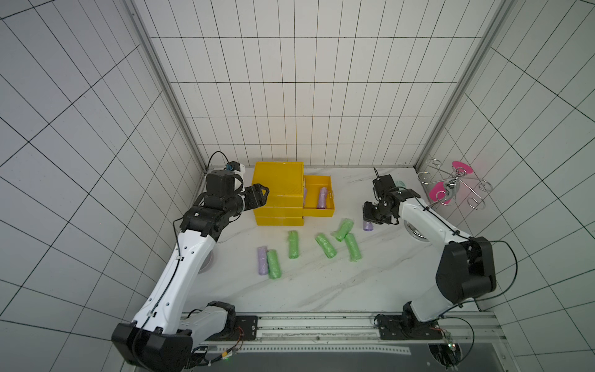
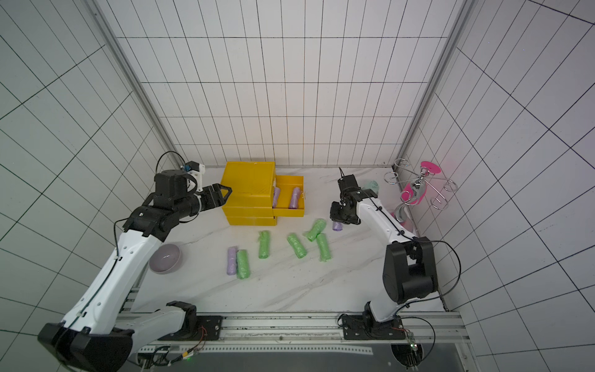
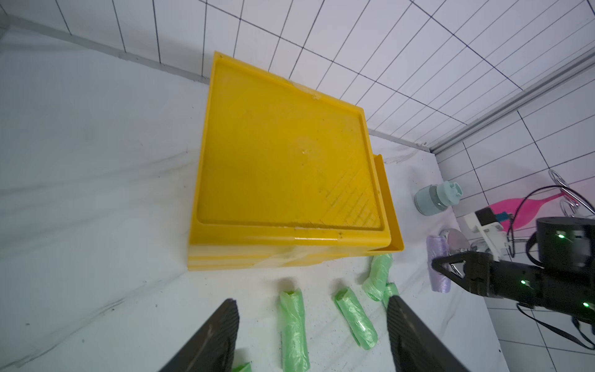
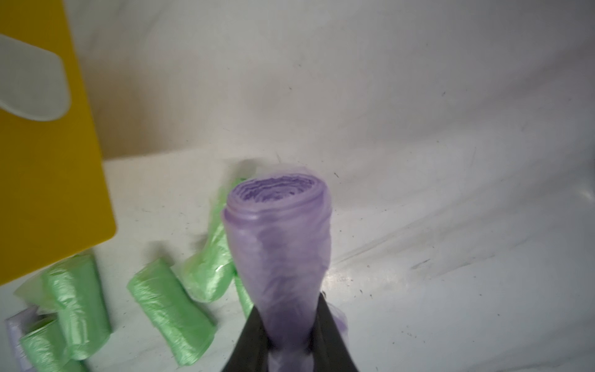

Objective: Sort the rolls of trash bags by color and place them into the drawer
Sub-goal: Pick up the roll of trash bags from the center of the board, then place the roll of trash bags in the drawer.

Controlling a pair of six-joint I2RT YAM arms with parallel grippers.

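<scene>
Closest to the eye, a lavender roll of crinkly plastic trash bags (image 4: 278, 257) is pinched around the middle by the right fingers (image 4: 252, 335). They are clenched on it hard enough that the film waists in between them, and one end pokes out ahead, showing its spiral of layers. The roll is toward the right edge of the white marbled worktop (image 1: 322, 290), near the outer corner of the open yellow drawer (image 1: 322, 211). Whether it hangs clear of the surface I cannot tell.

It looks feather-light, soft and slick. Squeezing should not hurt it, but I'd guess an end grip would let it droop or twist, and the loose outer film could slip. A hold across the middle of its length, as now, should carry it more steadily.

Inside the drawer lie two more lavender rolls (image 1: 323, 198), side by side. Five light green rolls (image 1: 325, 246) are scattered over the middle of the worktop. One of them, at the left of the group, touches a last lavender roll (image 1: 262, 261).

The drawer juts from a squat yellow plastic cabinet (image 1: 278, 180) at the back edge. The left fingers (image 3: 212, 341) hang spread and empty beside the cabinet's left side.
</scene>
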